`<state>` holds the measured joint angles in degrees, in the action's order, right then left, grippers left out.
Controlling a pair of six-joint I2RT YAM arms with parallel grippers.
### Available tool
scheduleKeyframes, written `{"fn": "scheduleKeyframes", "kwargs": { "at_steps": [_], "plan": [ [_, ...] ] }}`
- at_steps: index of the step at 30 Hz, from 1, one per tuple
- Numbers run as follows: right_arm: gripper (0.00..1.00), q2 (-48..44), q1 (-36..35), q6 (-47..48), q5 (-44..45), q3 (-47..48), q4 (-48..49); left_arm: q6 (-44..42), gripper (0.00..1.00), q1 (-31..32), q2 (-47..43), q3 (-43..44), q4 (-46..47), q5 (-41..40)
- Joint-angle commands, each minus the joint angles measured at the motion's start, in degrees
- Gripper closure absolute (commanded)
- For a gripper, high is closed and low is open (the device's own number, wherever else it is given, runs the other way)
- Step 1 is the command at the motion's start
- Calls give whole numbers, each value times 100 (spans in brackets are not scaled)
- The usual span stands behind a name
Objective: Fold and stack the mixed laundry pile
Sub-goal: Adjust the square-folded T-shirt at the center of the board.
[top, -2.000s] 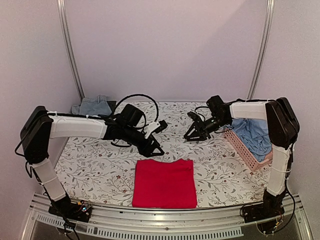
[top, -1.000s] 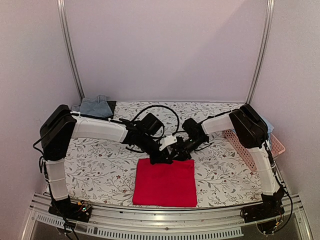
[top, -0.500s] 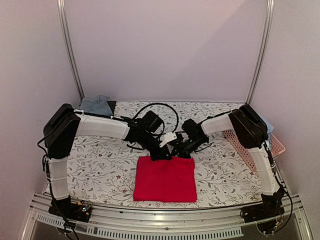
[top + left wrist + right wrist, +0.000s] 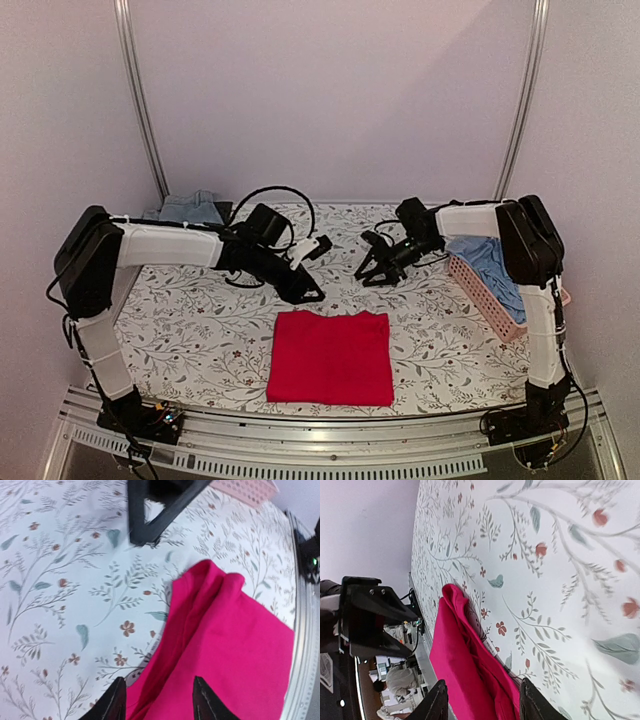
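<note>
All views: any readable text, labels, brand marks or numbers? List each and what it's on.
No text can be read in any view.
red garment: plain, no print or tag showing.
tablecloth: floral pattern only, no lettering.
pink basket: no label visible.
clutter beyond the table edge in the right wrist view: too small and blurred to read.

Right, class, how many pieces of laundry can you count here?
3: a folded red garment near the front middle, a light blue garment in the pink basket at right, a blue-grey piece at the far left corner. The basket may hide more.
</note>
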<state>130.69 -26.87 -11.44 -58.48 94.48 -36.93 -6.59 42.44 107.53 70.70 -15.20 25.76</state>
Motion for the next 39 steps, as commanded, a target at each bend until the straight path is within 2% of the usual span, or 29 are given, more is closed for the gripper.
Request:
{"fn": "scheduleKeyframes", "kwargs": {
  "at_steps": [1,6,12,17,22,29,34,39],
  "plan": [
    [52,-1201,315,229,456,-248,-307,1518,54,-654,-735,-768,485,639],
    [51,-1923,196,777,853,-1154,-771,2191,56,-911,-1130,-1577,695,847],
    [51,-2182,-166,1082,1502,-1713,-880,2683,64,-1120,-899,-1927,546,990],
    [49,-1945,-399,1083,1849,-1813,-956,2871,66,-1221,-735,-1996,503,795],
    [46,-1756,-433,1083,2125,-1724,-1042,2840,62,-1247,-408,-1727,261,712],
    [51,-1583,-493,1083,2030,-1548,-1187,2899,64,-1255,-276,-1685,314,827],
    [63,-1595,-624,1256,1969,-1459,-1305,2871,76,-1255,-244,-1636,336,903],
    [88,-1581,-622,1299,1968,-1309,-1436,2823,95,-1274,-266,-1612,349,1030]
  ]
}}
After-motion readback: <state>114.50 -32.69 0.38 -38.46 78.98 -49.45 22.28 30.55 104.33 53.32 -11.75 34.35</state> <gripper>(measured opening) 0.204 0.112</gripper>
